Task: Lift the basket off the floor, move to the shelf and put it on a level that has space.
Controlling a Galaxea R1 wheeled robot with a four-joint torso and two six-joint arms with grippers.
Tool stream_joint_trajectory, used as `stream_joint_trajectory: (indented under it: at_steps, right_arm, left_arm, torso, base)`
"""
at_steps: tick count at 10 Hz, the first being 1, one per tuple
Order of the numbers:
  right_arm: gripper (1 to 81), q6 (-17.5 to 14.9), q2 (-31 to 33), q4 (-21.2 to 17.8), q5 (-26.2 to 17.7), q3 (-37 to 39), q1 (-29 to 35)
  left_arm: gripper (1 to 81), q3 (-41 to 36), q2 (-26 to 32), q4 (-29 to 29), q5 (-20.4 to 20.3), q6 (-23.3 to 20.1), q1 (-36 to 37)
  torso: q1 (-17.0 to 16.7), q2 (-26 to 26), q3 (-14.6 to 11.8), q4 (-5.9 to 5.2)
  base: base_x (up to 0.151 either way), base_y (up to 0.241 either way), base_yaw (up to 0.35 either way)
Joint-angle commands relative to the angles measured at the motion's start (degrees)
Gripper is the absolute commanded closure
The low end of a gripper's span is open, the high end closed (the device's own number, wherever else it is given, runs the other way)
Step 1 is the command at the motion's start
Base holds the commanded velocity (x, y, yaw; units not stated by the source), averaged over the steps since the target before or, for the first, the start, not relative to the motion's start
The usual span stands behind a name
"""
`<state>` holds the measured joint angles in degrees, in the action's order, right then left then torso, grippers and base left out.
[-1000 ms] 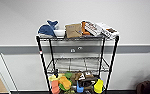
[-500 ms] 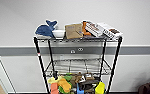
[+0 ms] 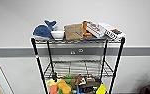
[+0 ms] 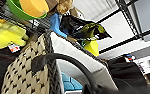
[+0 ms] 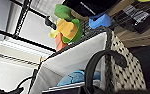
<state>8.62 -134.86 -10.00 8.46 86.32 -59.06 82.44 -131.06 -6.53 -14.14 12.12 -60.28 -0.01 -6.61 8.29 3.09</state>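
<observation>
Basket point(image 4: 28, 75) off floor, up against shelf point(image 3: 77, 72) beside crowded lower tier; gripper states: both shut on the basket; second level point(image 3: 78, 68) looks free; next move needs lift, then forward.

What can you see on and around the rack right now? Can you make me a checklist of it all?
Surface: the shelf, a black wire rack; its second tier from the top looks bare.
Job's things: the basket, woven beige with a pale lining and a dark handle, sits close below the rack's crowded tier; something blue lies inside it.
Clutter: top tier holds a blue whale toy, a white bowl, a brown packet and boxes; the lower tier is packed with colourful toys.
Grippers: both are shut on the basket.
Cables: nothing seen.
Surroundings: a white wall with a grey band holding a socket.
</observation>
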Motion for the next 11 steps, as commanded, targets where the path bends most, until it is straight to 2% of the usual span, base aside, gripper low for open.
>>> stream_joint_trajectory:
  at_steps: [1, 8, 11]
  right_arm:
    - [81.1, 0.3, 1.1, 1.4, -0.5, -4.1, 6.7]
    - [81.1, 0.3, 1.1, 1.4, -0.5, -4.1, 6.7]
    - [81.1, 0.3, 1.1, 1.4, -0.5, -4.2, 6.7]
  left_arm:
    - [81.1, -4.5, 1.1, 2.8, 0.0, 0.0, 6.1]
    - [81.1, -4.4, 1.0, 2.8, 0.0, 0.0, 6.1]
    - [81.1, -4.4, 1.1, 2.8, 0.0, 0.0, 6.0]
  torso:
    - [0.0, 0.0, 0.0, 0.0]
    - [0.0, 0.0, 0.0, 0.0]
    - [0.1, 0.0, 0.0, 0.0]
  base:
    - [0.09, 0.0, 0.0]
    - [0.088, 0.0, 0.0]
    - [0.022, 0.0, 0.0]
